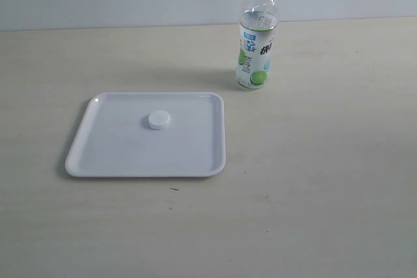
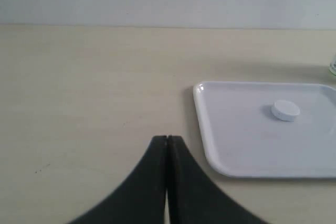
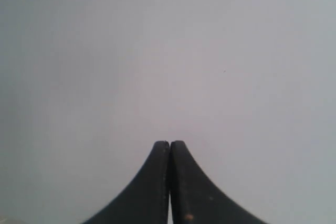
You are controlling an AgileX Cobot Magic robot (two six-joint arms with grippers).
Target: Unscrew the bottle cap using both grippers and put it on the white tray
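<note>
Away from white tray (image 2: 236, 140), L gripper (image 2: 167, 138) closed, empty; R gripper (image 3: 169, 143) same.

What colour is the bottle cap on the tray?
White, like the tray; the bottle cap shows best in the exterior view.

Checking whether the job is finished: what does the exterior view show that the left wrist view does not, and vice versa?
Only the exterior view: the whole bottle, standing upright off the white tray, past its far right corner, neck open with nothing screwed on. Only the left wrist view: the left gripper, jaws shut on nothing, apart from the tray; the bottle is just a sliver at the frame edge there. Both: the tray with the cap lying flat on it.
</note>
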